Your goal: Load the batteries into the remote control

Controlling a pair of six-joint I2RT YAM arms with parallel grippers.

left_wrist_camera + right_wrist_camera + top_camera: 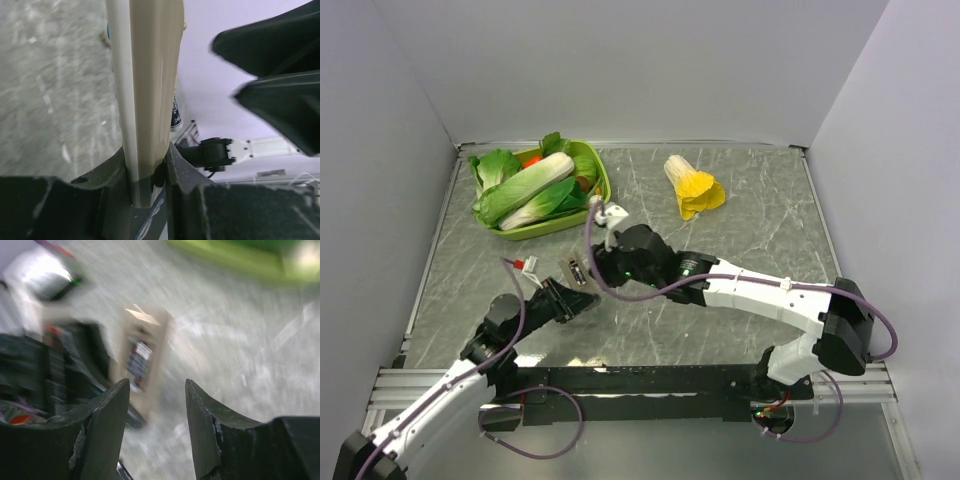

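Observation:
My left gripper (pixel 565 293) is shut on the remote control (pixel 574 271) and holds it well above the table, left of centre. The left wrist view shows the remote (pixel 150 75) edge-on, its lower end clamped between the jaws of the left gripper (pixel 147 161). A dark labelled battery (pixel 138 358) lies in the open bay of the beige back of the remote (pixel 160 352); the same battery (pixel 176 114) peeks out beside the remote's edge. My right gripper (pixel 156 390) is open and empty, close to the right of the remote (pixel 604 262).
A green tray (pixel 604 182) of toy vegetables stands at the back left. A yellow-and-white toy cabbage (pixel 694 187) lies at the back centre-right. Grey walls close in three sides of the table.

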